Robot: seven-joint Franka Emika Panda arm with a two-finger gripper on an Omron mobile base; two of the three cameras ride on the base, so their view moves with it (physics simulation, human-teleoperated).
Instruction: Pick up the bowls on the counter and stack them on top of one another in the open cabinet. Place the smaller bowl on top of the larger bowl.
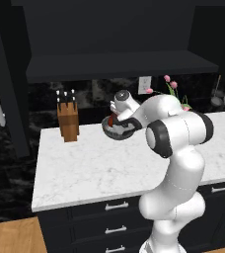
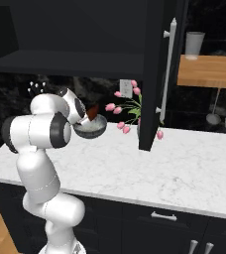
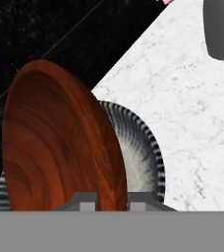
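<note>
The knife block (image 1: pixel 68 122) stands on the counter (image 1: pixel 94 168), to the left of the two bowls. The smaller bowl (image 3: pixel 60 142) tilts over the larger bowl (image 3: pixel 141 147), under the open cabinet (image 1: pixel 119 64). The flowers (image 2: pixel 130 111) are to their right.

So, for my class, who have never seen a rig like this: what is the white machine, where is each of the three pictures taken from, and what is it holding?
It is a rendered kitchen. The white machine is a robot arm on a driving base. Two cameras ride behind it, left and right; the third sits on its hand. On the marble counter stand a knife block and pink tulips. The gripper seems shut on the reddish-brown bowl, which stands tilted on edge in the hand view. The grey bowl sits close beneath it; whether that one still rests on the counter is hard to tell. Above is the dark open cabinet, its shelf bare in these views.
</note>
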